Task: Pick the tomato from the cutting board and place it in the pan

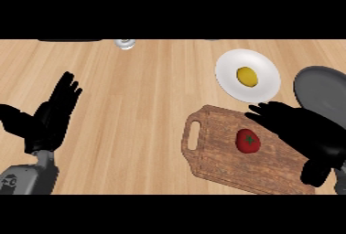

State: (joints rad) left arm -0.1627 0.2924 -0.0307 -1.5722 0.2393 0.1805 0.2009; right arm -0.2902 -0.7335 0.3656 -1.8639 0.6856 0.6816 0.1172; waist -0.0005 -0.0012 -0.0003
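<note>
A red tomato (248, 140) with a green stem lies near the middle of a brown wooden cutting board (216, 155) at the lower right. My right hand (304, 132) hovers over the board's right side, just right of the tomato, fingers straight and open, not touching it. A dark grey pan (323, 89) sits at the right edge, partly hidden behind that hand. My left hand (47, 121) rests open at the far left, fingers up.
A white plate (263, 68) holding a yellow lemon (247, 76) stands behind the board, left of the pan. A small shiny metal object (125, 43) and a dark shape (67, 40) lie at the counter's far edge.
</note>
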